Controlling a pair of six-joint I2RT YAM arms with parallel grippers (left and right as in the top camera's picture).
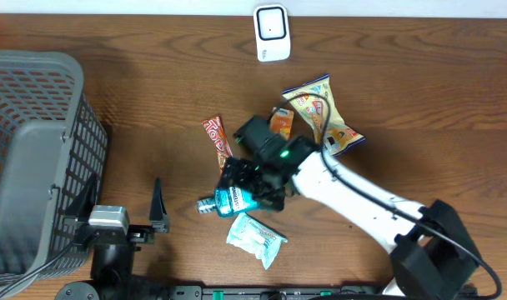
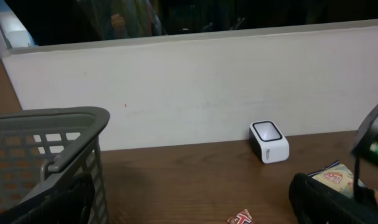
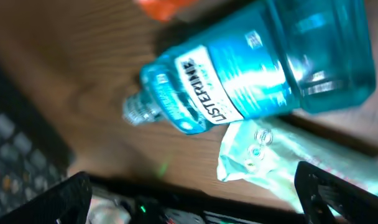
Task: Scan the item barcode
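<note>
The right hand (image 3: 192, 180) hangs spread wide, grasping nothing. The Listerine bottle (image 3: 251, 81) lies on its side on the counter (image 1: 420, 75) just beneath it, touching a pale packet (image 3: 270, 152). The left hand (image 1: 124, 204), also released, sits well apart from the bottle.

The brown wooden surface (image 1: 153, 125) carries a grey basket (image 1: 91, 142) at left and a white scanner (image 1: 271, 32) at top centre. Mid-frame lie a yellow snack bag (image 1: 324, 112), a red wrapper (image 1: 216, 137), possibly an orange packet (image 1: 281, 123), a blue mouthwash bottle (image 1: 228, 201) and a pale pouch (image 1: 255, 237).
</note>
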